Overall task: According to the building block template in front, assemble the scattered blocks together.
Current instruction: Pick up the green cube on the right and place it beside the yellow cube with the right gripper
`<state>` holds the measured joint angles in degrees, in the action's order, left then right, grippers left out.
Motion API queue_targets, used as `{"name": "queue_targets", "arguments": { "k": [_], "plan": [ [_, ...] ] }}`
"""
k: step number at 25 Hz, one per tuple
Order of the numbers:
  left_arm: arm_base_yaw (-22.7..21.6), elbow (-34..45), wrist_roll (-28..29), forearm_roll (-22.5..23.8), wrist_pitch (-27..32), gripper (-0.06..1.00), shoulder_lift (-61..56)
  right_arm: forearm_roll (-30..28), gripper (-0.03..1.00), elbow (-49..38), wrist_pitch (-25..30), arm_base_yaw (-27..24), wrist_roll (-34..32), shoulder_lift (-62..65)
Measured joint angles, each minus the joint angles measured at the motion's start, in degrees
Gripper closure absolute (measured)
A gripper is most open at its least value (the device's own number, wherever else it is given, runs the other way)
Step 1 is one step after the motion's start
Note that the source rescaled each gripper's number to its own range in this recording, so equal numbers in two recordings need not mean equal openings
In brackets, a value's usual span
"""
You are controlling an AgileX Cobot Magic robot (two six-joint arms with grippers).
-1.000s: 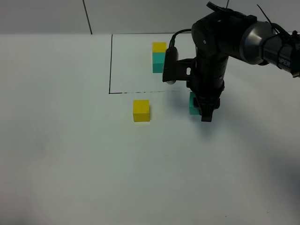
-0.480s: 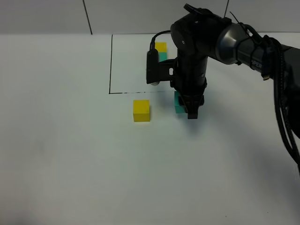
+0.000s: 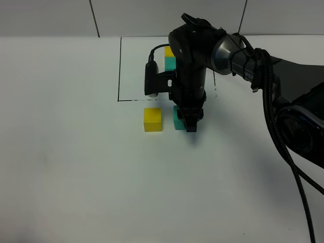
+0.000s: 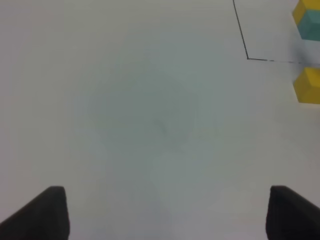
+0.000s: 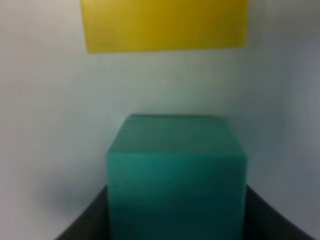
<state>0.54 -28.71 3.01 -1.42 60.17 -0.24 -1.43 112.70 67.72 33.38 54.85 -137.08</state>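
Note:
The loose yellow cube (image 3: 152, 119) sits on the white table just below the black outline. My right gripper (image 3: 188, 120) is shut on the loose teal cube (image 3: 178, 120) and holds it low, a small gap right of the yellow cube. The right wrist view shows the teal cube (image 5: 176, 175) between the jaws with the yellow cube (image 5: 165, 24) ahead. The template pair (image 3: 170, 57), yellow joined to teal, lies inside the outline, partly hidden by the right arm. The left wrist view shows the yellow cube (image 4: 307, 86), the template (image 4: 308, 19) and open fingertips (image 4: 42, 212).
The thin black rectangular outline (image 3: 119, 76) marks the far middle of the white table (image 3: 76, 167). The right arm's body and cables (image 3: 263, 76) stretch in from the right. A grey wall runs along the back edge.
My right gripper has carried the teal cube leftward, from right of the outline's corner to close beside the yellow cube. The yellow cube has not moved.

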Motion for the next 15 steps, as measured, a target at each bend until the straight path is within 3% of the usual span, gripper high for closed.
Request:
{"name": "queue_targets", "arguments": {
  "k": [9,15],
  "plan": [
    [0.0,0.0,0.05,0.0,0.0,0.2,0.0,4.97,0.96,0.42,-3.01,0.0,0.59,-0.78],
    [0.0,0.0,0.05,0.04,0.0,0.2,0.0,5.15,0.96,0.64,-3.06,0.18,0.66,-1.29]
  ]
}}
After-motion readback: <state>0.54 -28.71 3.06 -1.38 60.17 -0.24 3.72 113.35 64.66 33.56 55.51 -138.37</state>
